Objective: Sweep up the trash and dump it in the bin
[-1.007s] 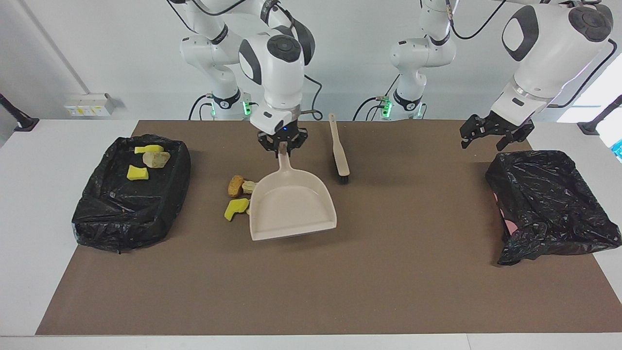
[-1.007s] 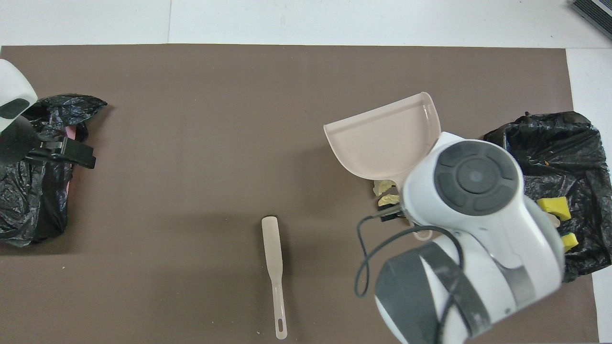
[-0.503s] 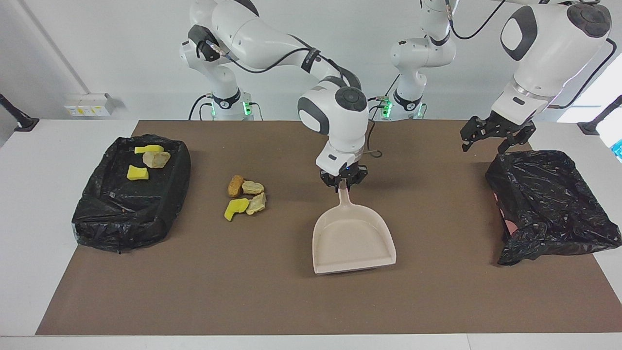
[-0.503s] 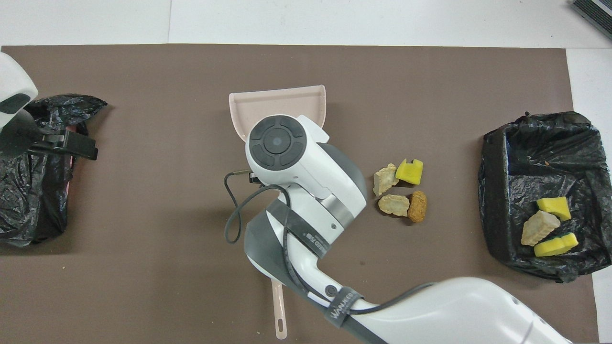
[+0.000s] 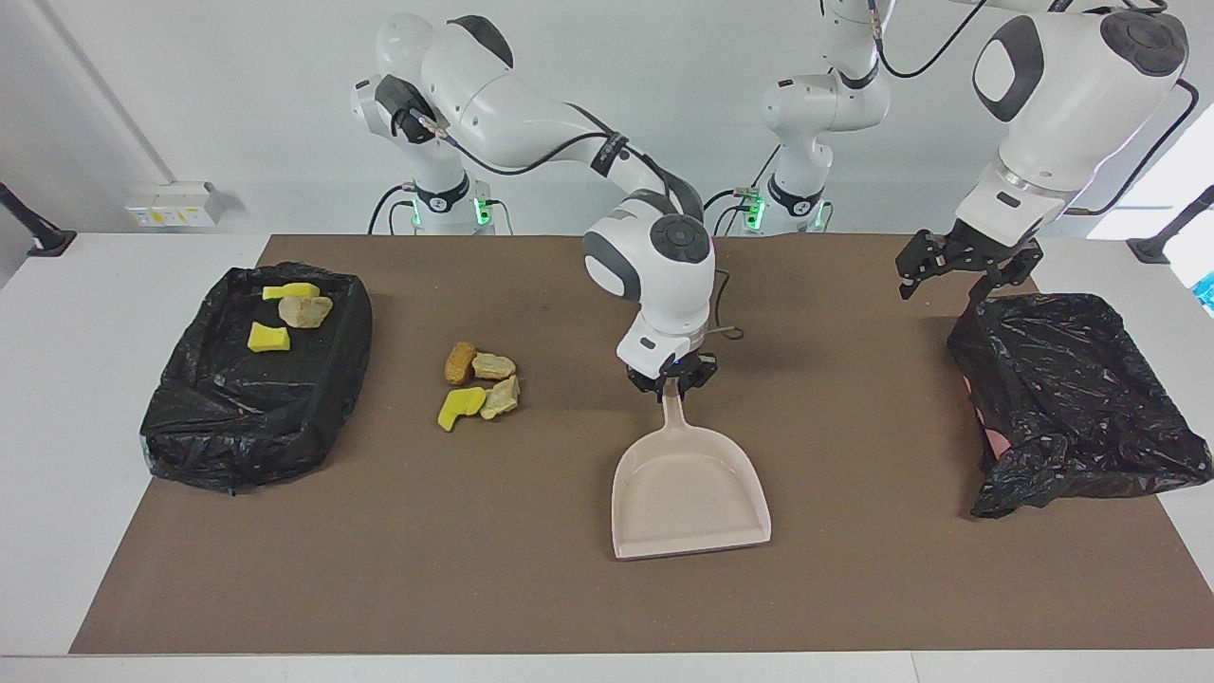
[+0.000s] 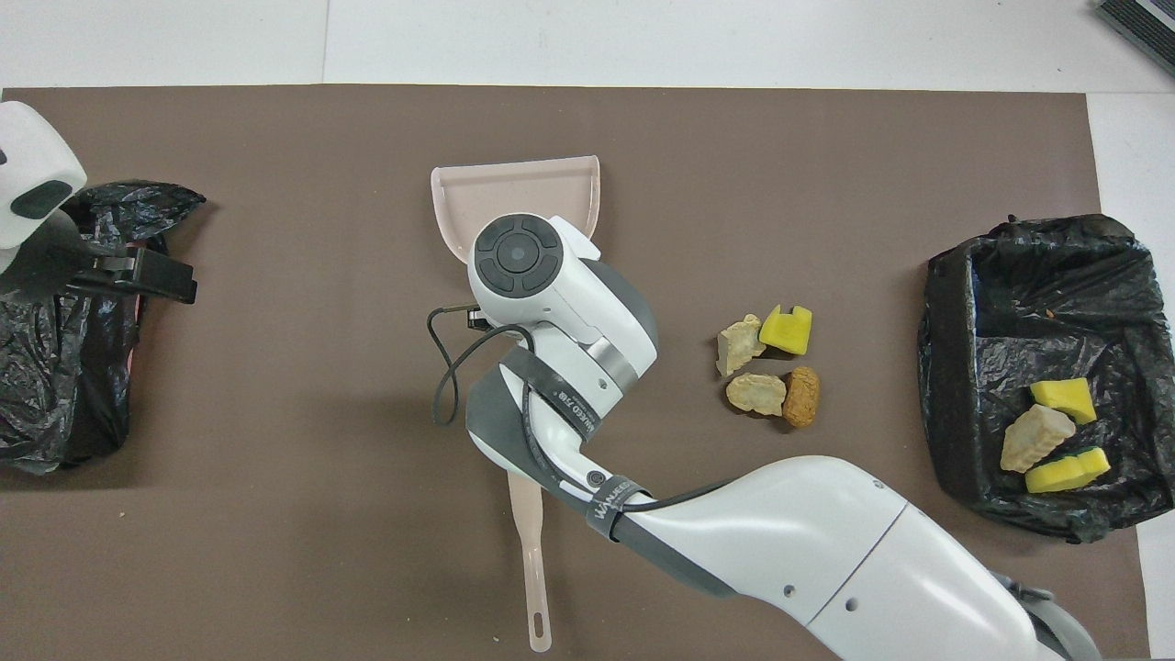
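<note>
Brown matting covers the desk: the bin (image 5: 190,417) at the right arm's end holds three pieces of trash (image 5: 285,308), and four more lie near it. The right gripper (image 5: 671,381) has carried the empty dustpan (image 5: 688,489) from that pile to mid-desk, so sweeping must restart; whether its fingers still clamp the handle I cannot tell. The brush (image 6: 531,542) lies under that arm, and the left gripper (image 5: 967,270) hovers, fingers wide and empty, over the second black bag (image 5: 1072,398).

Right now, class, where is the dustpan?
The beige dustpan lies flat mid-mat with the right gripper at its handle, between the loose trash pile and the left arm's end.
</note>
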Robot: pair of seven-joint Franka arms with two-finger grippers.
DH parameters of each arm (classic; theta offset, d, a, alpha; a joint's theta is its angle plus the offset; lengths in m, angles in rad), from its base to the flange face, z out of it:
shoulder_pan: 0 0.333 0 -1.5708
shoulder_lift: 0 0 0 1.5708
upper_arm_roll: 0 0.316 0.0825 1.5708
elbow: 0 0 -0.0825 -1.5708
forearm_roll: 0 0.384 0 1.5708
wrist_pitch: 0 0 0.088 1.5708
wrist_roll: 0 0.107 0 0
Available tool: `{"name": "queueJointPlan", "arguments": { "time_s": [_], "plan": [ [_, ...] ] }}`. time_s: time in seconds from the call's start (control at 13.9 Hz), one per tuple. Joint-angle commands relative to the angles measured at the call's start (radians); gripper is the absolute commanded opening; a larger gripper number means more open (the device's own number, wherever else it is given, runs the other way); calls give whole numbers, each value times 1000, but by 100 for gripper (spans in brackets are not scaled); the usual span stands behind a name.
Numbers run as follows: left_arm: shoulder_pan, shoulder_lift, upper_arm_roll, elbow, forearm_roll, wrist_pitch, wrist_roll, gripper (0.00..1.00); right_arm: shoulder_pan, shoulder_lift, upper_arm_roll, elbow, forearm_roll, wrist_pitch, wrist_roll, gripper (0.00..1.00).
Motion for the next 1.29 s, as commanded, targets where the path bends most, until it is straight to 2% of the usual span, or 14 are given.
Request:
{"name": "queueJointPlan", "arguments": {
  "time_s": [0.0,0.22,0.58,0.72,0.79,1.08,1.22],
  "plan": [
    [-31,-14,6,-41,8,49,-7,100,-17,-100,5,-58,-7,-17,7,100],
    [-88,-6,4,-72,8,92,-5,100,-18,-249,11,-228,13,-19,14,100],
    [-204,24,4,-141,10,226,-137,100,11,-585,19,-645,235,7,11,100],
    [-232,73,3,-139,10,309,-221,100,49,-701,21,-841,315,103,1,100],
    [-265,95,4,-130,10,328,-258,100,78,-734,21,-908,353,154,-1,100],
    [-379,234,6,-81,78,414,-443,100,164,-737,21,-1028,374,271,19,100],
    [-421,248,4,-70,83,458,-493,100,192,-737,19,-1054,410,312,19,100]
  ]
}}
